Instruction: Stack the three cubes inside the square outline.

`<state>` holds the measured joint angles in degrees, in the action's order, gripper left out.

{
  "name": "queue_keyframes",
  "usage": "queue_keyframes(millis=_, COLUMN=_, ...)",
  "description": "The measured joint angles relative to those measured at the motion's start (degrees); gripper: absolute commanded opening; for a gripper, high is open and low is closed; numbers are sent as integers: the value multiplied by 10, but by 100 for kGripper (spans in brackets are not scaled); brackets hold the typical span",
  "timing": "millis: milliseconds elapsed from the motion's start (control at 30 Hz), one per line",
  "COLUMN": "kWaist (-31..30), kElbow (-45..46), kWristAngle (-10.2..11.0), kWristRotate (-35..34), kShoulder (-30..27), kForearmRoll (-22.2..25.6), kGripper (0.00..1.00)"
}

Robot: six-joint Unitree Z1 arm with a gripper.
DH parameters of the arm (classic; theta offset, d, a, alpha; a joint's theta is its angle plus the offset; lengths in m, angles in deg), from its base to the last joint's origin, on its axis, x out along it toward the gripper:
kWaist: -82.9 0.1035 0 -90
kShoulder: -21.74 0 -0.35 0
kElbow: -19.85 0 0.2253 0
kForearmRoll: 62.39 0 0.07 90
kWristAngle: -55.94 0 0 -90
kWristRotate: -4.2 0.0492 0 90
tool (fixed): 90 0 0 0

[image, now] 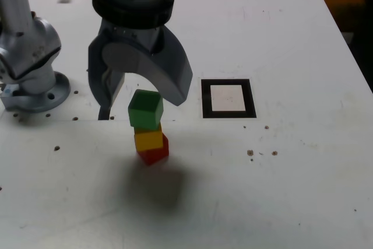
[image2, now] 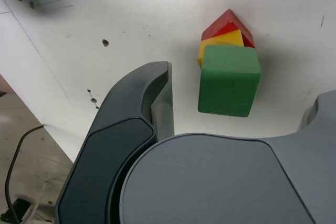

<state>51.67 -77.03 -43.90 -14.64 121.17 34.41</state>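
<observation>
Green cube [image: 145,108] topped yellow cube [image: 148,139] and red cube [image: 154,153] beside the square outline [image: 228,98], gripper [image: 140,98] above, jaws apart

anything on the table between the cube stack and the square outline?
No. In the exterior view the stretch of table between the cube stack and the square outline is bare white surface.
</observation>
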Motion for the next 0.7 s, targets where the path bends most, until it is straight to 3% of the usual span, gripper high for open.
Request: queue_keyframes(millis=700, kWaist=15, kElbow=51, kWristAngle=-22, kWristRotate=19, kShoulder=22, kForearmRoll=-56, kGripper=91)
